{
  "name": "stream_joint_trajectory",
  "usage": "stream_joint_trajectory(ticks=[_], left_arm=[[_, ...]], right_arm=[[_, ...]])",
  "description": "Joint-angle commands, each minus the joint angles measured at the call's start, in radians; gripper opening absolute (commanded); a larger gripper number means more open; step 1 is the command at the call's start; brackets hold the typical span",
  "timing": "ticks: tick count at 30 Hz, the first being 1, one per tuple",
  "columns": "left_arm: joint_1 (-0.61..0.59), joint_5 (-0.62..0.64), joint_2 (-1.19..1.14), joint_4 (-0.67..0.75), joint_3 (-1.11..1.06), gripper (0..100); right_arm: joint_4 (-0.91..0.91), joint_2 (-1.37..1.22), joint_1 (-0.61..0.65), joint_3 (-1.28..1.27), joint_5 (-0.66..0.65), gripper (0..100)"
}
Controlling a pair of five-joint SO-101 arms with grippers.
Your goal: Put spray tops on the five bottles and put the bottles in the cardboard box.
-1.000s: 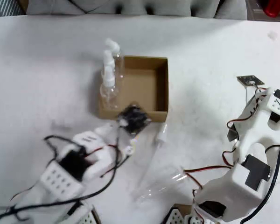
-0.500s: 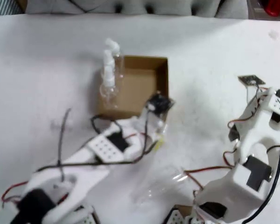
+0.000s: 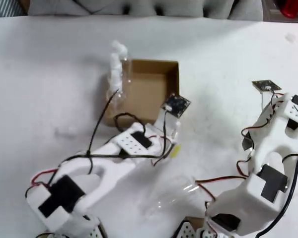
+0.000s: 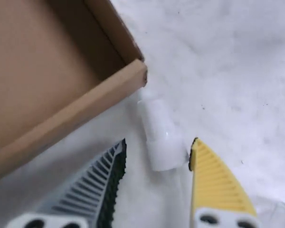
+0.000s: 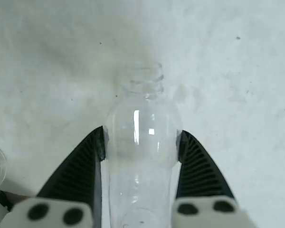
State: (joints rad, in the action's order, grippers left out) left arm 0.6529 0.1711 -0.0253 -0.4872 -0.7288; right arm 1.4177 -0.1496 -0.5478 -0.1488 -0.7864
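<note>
Because the spray top (image 4: 156, 135) is light, hard plastic lying on the table just off the near right corner of the cardboard box (image 4: 80, 107), it will likely skid unless it is taken across its stout collar. The left gripper (image 4: 159, 142) stands spread to either side of it. The right gripper (image 5: 142, 137) pinches the clear, uncapped bottle (image 5: 142, 95) at its shoulder; the bottle looks thin-walled and easily dented, and its base is cut off. The capped bottles (image 3: 116, 79) at the box's far left blur together, so their count is unclear.

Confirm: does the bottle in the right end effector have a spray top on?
No: the bottle shows a bare threaded neck.
</note>
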Motion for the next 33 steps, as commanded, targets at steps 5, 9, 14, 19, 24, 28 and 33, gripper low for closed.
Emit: stream_joint_trajectory(ticks=[5,9,14,19,24,28,33], left_arm=[[-0.018,0.003,-0.062,0.025,0.112,21],[-0.015,0.003,-0.09,0.021,0.14,21],[-0.015,0.008,-0.131,0.02,0.158,21],[-0.013,0.011,-0.134,0.02,0.152,19],[-0.01,0.005,-0.134,0.023,0.152,1],[-0.002,0.005,-0.131,0.02,0.146,4],[0.025,0.003,0.01,0.02,0.049,2]], right_arm=[[-0.022,0.053,-0.004,0.006,0.005,1.6],[-0.022,0.048,0.013,0.006,0.009,1.6],[-0.022,0.045,0.033,0.005,0.009,1.6],[-0.022,0.054,0.039,0.006,0.009,1.6],[-0.021,0.056,0.039,0.014,0.009,1.6],[-0.016,0.058,0.039,0.021,0.009,1.6],[0.056,0.058,0.042,0.097,0.009,1.6]])
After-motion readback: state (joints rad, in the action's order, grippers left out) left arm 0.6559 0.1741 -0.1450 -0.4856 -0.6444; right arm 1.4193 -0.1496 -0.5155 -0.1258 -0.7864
